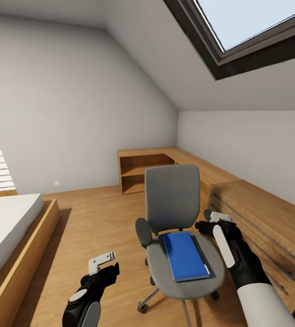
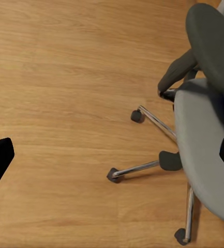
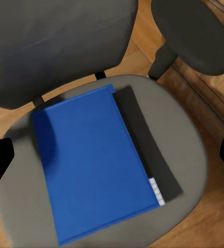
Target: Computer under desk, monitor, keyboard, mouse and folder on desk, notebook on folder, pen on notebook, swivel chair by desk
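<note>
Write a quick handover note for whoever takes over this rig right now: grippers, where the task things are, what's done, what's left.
Left gripper: open, empty, low over the wood floor beside the swivel chair.
Right gripper: open, empty, hovering by the chair's right side, above the seat.
Folder: blue, lying flat on the chair seat, a dark strip along one edge; untouched.
The low light-wood cabinet stands just behind the chair.
Done: nothing visible yet.
Left: pick the folder off the seat, carry it to the desk, then the remaining items and the chair.
</note>
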Robot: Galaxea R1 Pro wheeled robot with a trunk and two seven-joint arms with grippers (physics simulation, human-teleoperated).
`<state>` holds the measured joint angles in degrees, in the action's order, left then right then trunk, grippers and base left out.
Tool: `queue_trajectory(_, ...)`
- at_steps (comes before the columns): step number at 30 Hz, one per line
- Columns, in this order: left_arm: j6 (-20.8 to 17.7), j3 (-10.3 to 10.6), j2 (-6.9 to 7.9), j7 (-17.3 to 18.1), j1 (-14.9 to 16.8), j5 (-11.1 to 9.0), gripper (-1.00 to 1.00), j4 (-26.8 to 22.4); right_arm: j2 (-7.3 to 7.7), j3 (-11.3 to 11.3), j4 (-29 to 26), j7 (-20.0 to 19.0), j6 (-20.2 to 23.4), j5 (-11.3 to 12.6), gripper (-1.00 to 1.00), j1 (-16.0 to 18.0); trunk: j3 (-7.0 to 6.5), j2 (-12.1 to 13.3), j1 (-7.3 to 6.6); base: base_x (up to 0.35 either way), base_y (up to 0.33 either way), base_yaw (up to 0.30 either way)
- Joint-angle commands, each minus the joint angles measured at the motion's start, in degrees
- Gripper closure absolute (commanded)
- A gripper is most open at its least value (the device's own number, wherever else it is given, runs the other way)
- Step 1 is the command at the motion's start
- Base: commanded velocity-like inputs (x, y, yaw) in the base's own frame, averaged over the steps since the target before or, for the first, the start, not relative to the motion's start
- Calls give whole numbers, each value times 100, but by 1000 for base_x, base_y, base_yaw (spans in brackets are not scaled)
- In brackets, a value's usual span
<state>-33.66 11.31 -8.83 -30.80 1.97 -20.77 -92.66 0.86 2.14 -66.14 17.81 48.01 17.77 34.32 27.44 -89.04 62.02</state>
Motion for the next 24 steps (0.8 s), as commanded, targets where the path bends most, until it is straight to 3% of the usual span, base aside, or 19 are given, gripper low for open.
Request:
queue_trajectory(1, -9, 4, 0, -57, 5, -60, -100, -7, 2, -3, -5, 47, 15, 60, -100, 4, 25, -45, 22, 0, 0, 0)
queue_trajectory(24, -9, -24, 4, -66, 5, -58, -100, -7, -6, -19, 153, 26, 5, 91, -100, 4, 438, -968, 528, 0, 0, 0)
